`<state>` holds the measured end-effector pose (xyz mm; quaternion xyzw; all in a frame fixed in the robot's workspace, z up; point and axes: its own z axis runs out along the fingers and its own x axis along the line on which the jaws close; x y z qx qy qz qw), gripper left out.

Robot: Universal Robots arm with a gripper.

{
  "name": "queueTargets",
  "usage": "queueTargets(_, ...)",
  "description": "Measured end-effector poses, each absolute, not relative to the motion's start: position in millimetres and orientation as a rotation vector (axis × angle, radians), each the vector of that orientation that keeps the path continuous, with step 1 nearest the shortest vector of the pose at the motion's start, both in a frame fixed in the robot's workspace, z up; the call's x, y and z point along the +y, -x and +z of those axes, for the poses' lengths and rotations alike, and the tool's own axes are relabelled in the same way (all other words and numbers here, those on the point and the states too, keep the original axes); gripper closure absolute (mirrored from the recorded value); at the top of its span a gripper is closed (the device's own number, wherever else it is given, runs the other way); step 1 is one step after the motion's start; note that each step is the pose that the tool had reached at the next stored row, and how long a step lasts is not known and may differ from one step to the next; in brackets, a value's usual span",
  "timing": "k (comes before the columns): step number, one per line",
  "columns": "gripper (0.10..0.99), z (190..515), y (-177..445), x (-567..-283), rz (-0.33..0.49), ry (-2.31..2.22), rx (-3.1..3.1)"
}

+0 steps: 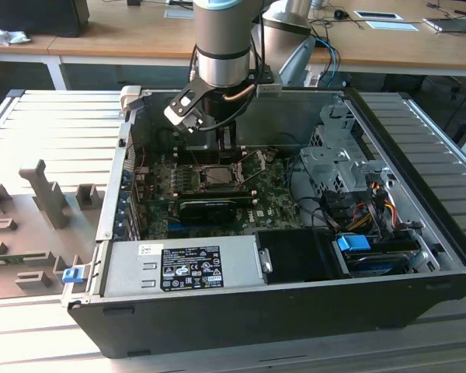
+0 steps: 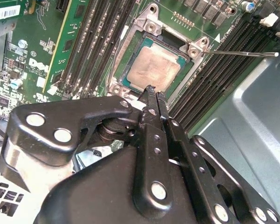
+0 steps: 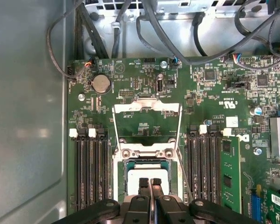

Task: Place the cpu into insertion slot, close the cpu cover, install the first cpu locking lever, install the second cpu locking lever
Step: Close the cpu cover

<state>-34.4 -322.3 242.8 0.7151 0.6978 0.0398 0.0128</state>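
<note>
The grey Universal Robots arm (image 1: 221, 39) reached down into the open black computer case (image 1: 295, 311), its black gripper (image 2: 152, 93) poised over the processor area of the green motherboard (image 3: 210, 107). The jaws were pressed together with nothing between them, their tips hovering just above one edge of the cpu (image 2: 154, 70), a small flat square chip with a dull silver-grey top. It lay flat inside the insertion slot (image 2: 151, 25), so placing it looked done. Whether the tips actually touched the chip could not be told. The cpu cover (image 3: 126, 107), a thin grey metal frame with a square cut-out, lay flipped back from the socket and wide open in the first wrist view. A thin silver wire lever (image 2: 242, 53) stuck out sideways from a socket corner, unlatched. By judgement, the step in hand was closing the cover, with both levers not yet installed. Swinging that frame down would call for the closed fingertips to catch its free edge and tip it over the chip without nudging the seated chip.
</note>
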Motion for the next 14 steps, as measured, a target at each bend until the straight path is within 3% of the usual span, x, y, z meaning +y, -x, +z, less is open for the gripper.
queueTargets(14,0.933,252.4,34.4,-322.3,0.124,-2.228,2.175)
